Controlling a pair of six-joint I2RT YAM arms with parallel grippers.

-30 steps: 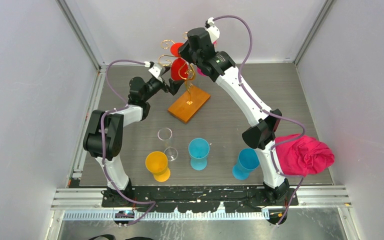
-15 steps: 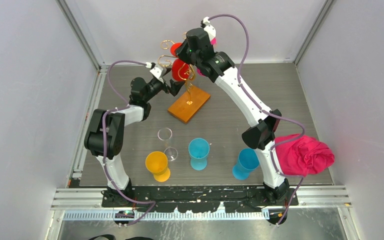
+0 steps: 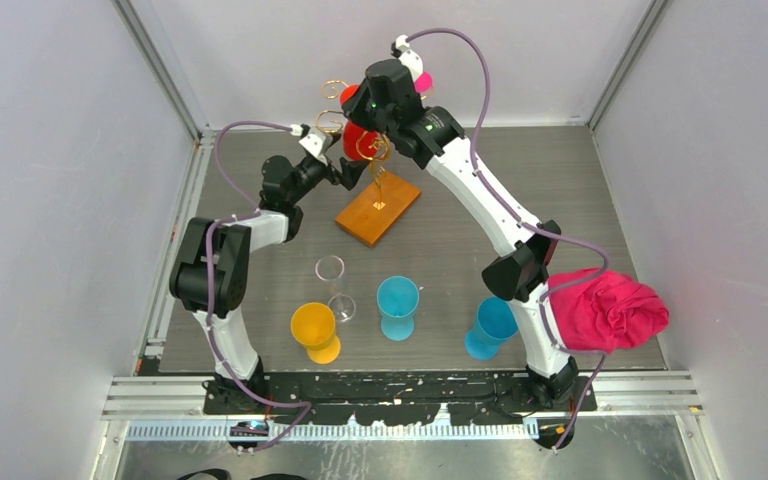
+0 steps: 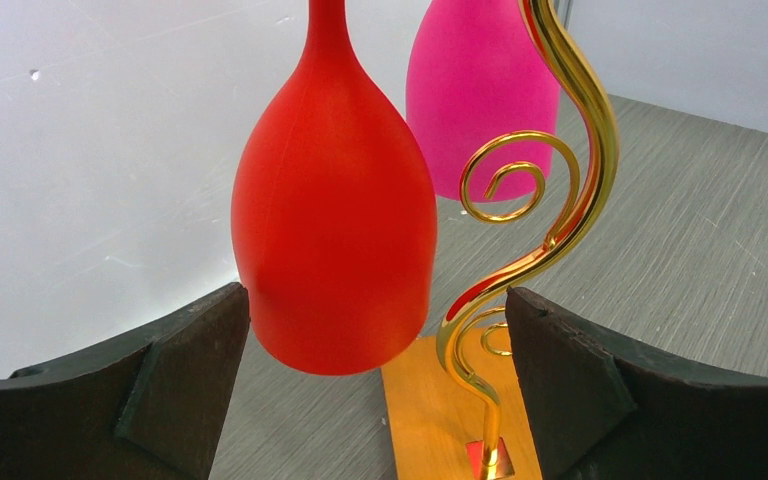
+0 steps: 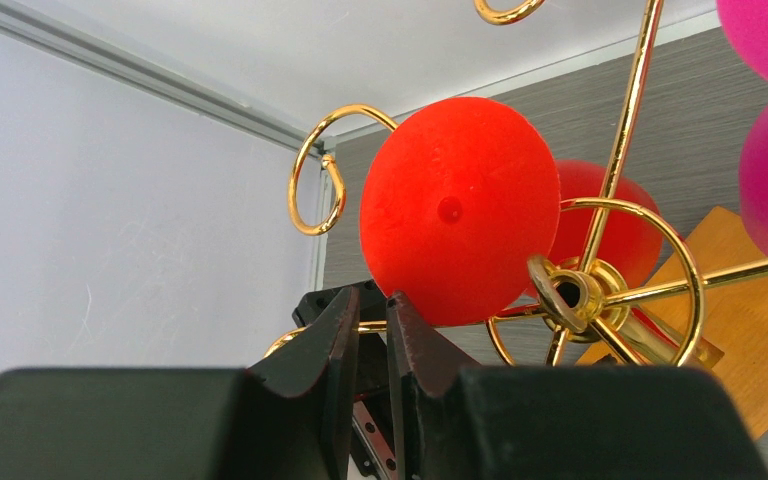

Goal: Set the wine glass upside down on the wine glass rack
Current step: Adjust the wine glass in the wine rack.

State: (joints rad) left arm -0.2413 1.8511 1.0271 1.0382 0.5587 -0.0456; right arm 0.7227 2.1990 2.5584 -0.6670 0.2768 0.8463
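Left wrist: left gripper [image 4: 375, 300] gapes around the inverted red wine glass [image 4: 335, 220]; right gripper [image 5: 371, 300] pinched nearly closed, seemingly empty.

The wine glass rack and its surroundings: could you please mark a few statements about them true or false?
1. The red wine glass hangs upside down on the wine glass rack. True.
2. The left gripper is shut on the rack's stem. False: its fingers stand wide open, one on each side of the red bowl.
3. A yellow glass stands upright on the table. True.
4. The pink cloth lies on the rack's wooden base. False: it lies at the table's right edge, far from the rack.
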